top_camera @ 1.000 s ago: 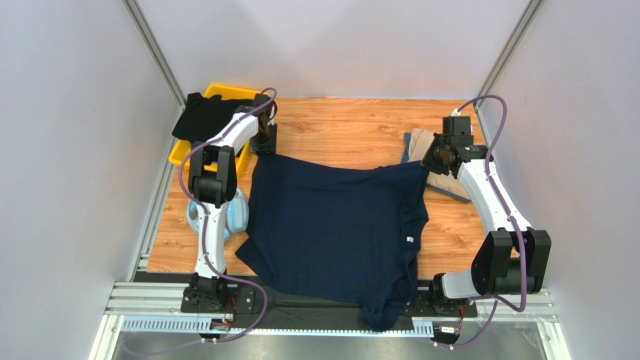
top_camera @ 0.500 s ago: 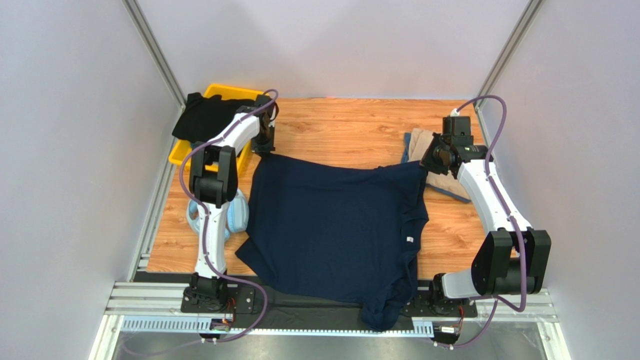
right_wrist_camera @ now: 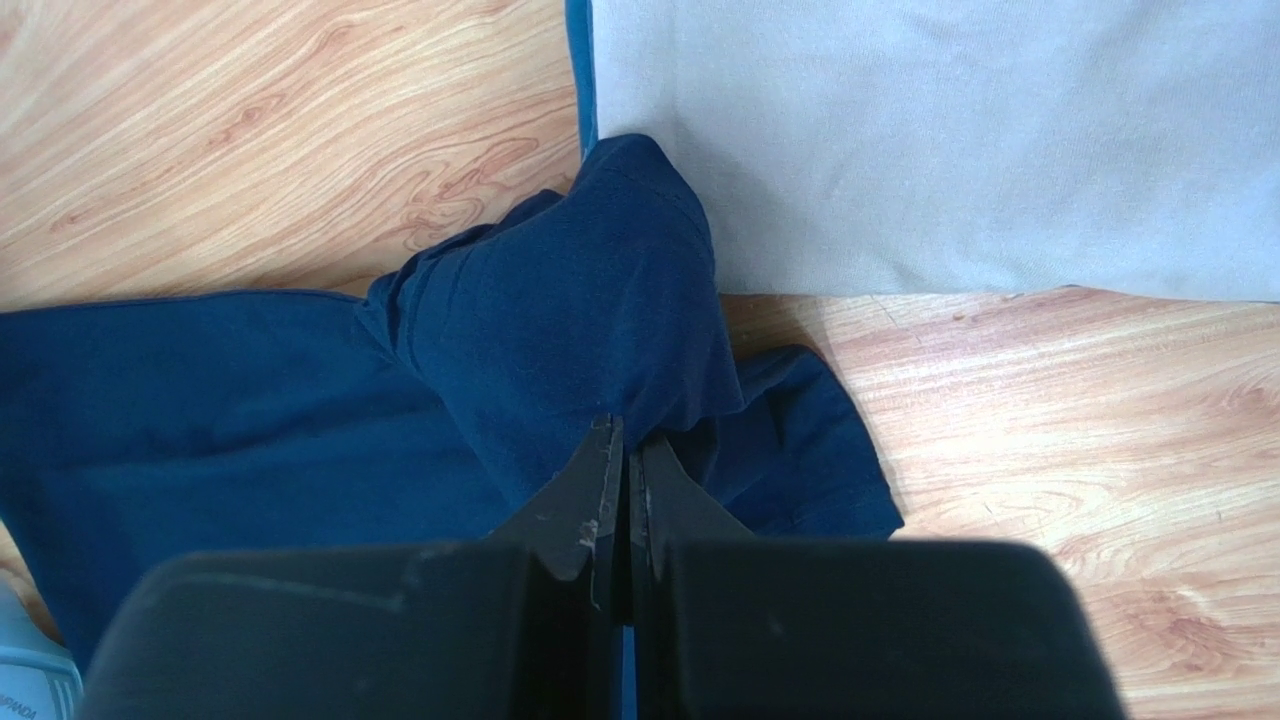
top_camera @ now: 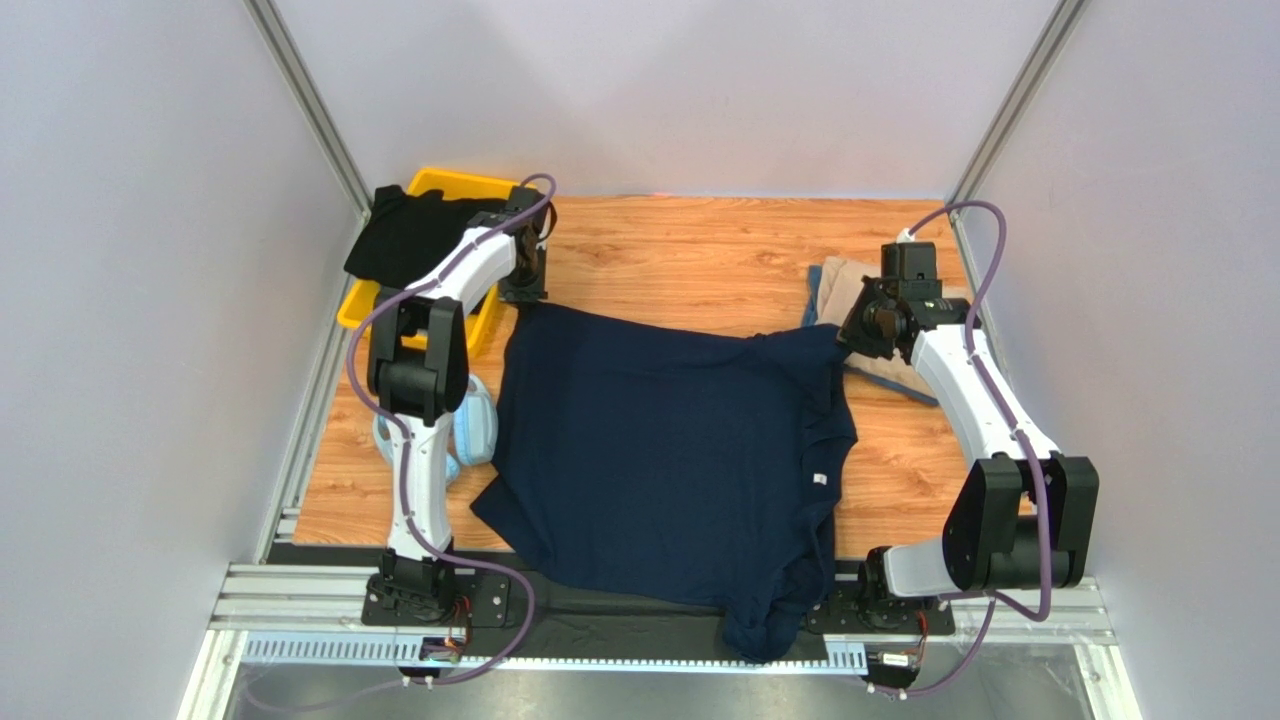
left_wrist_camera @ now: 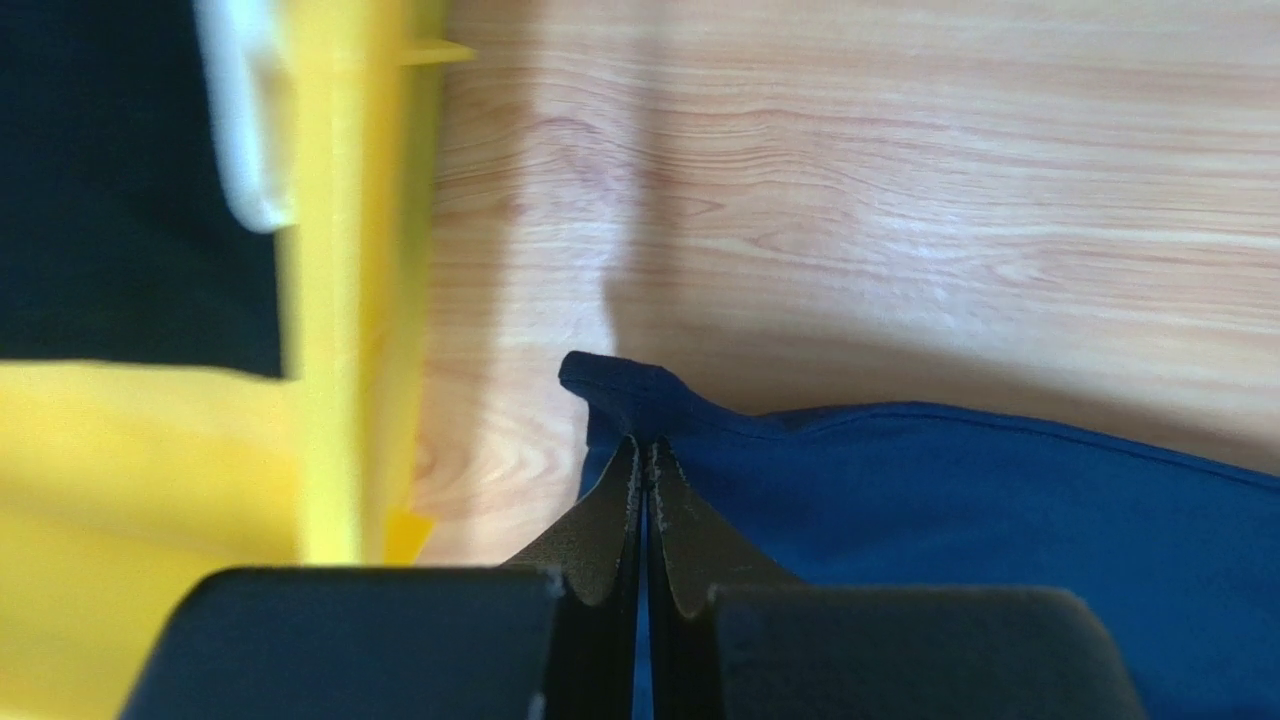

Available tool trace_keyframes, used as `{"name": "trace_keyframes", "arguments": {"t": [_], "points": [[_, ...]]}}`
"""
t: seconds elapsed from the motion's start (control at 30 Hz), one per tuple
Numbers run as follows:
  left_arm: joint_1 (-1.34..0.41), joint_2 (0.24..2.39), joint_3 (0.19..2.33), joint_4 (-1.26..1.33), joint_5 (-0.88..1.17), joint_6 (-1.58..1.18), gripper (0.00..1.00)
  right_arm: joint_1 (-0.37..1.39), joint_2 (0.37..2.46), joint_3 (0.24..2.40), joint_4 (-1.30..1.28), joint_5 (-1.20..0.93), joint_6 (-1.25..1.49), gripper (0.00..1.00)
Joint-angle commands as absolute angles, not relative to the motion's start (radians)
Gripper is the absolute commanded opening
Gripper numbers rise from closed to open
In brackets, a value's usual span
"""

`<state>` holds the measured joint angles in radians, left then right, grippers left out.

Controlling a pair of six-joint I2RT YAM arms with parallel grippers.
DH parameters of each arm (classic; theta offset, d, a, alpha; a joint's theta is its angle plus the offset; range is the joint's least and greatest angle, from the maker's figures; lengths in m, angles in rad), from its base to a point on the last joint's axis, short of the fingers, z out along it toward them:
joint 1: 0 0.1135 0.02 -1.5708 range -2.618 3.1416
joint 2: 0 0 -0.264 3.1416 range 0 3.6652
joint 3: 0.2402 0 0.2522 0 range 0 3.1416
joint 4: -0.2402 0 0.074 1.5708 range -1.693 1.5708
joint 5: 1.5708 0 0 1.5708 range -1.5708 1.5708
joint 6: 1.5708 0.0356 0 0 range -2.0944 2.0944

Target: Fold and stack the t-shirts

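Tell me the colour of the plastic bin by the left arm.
Yellow. The bin shows best in the top external view.

light: bright, even | shadows: soft | blur: yellow bin, wrist-view foregrounds

The right gripper is pinched tight on a raised bump of the dark blue shirt. The top of the bump touches a flat pale shirt behind it. Both lie on the wooden table.

Top camera looks down; wrist cameras (close in) share the navy shirt.
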<state>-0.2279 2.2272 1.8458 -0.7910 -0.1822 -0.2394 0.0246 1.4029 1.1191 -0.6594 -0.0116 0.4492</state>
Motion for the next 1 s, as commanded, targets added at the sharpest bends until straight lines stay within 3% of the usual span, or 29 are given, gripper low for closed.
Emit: {"name": "trace_keyframes", "arguments": {"t": [0.0, 0.33, 0.63, 0.97], "points": [[-0.23, 2.048, 1.842, -0.781, -0.224, -0.235, 0.0, 0.021, 1.4, 1.178, -0.614, -0.009, 0.465, 0.0], [-0.229, 1.82, 1.703, -0.767, -0.256, -0.213, 0.0, 0.02, 1.459, 1.353, -0.643, 0.029, 0.442, 0.0], [-0.229, 1.668, 1.646, -0.747, -0.213, -0.221, 0.0, 0.02, 1.385, 1.422, -0.624, 0.044, 0.381, 0.0], [-0.229, 1.629, 1.744, -0.801, -0.232, -0.198, 0.0, 0.011, 1.583, 1.851, -0.827, -0.089, 0.307, 0.0]]}}
